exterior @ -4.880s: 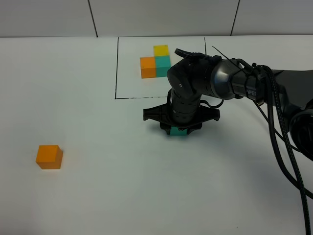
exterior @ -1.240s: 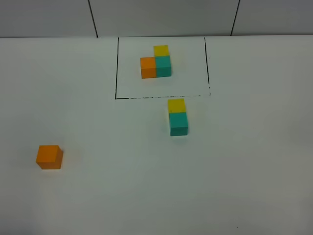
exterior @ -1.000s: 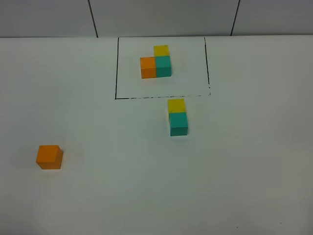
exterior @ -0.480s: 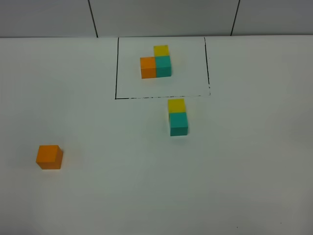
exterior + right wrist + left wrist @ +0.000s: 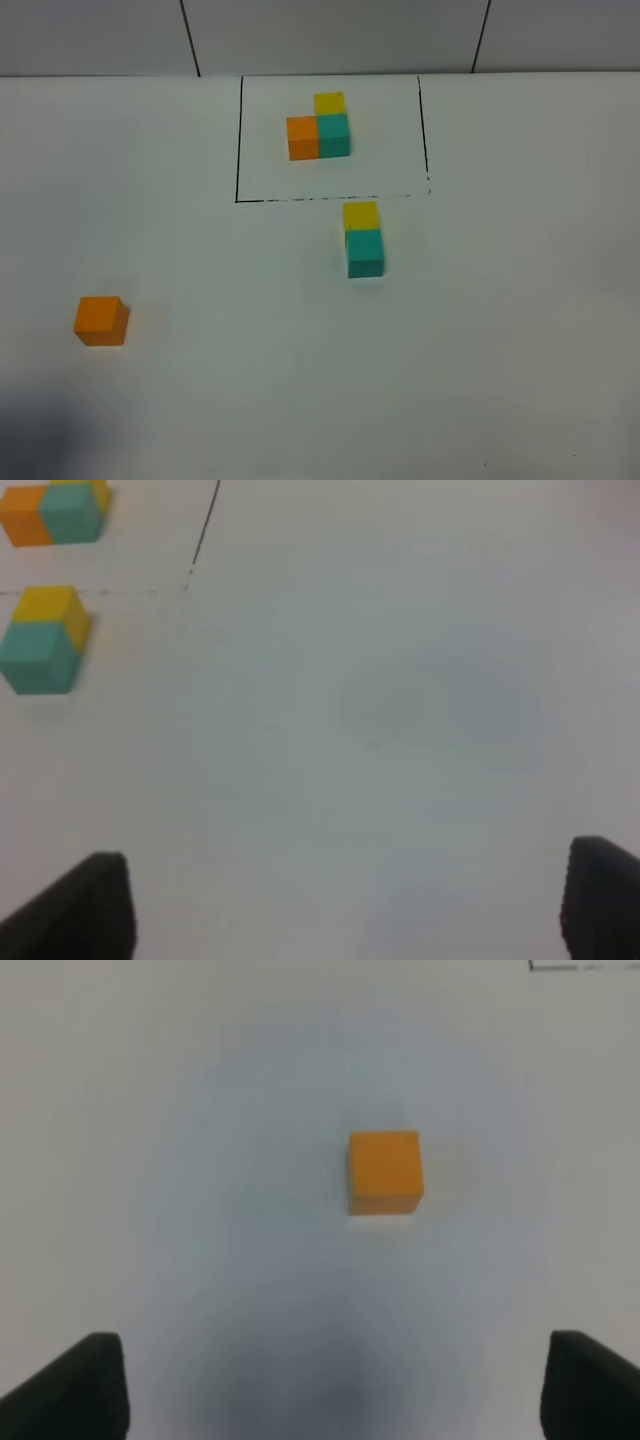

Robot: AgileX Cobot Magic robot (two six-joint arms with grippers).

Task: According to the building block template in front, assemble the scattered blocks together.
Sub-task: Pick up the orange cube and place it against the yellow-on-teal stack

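Observation:
The template, an L of orange, teal and yellow cubes, sits inside a thin black-lined rectangle at the back. Just in front of that frame the loose yellow cube touches the loose teal cube; both also show in the right wrist view, yellow cube and teal cube. The loose orange cube lies alone at the front left. In the left wrist view the orange cube lies ahead of my left gripper, which is open and empty. My right gripper is open and empty, well apart from the cubes.
The white table carries nothing else. A soft shadow lies at the front left corner. Neither arm shows in the exterior high view. The black frame line's corner shows in the right wrist view.
The right arm, which stood over the teal cube, has withdrawn out of the exterior view. A shadow has appeared at the front left corner in the last half second. The cubes have not moved.

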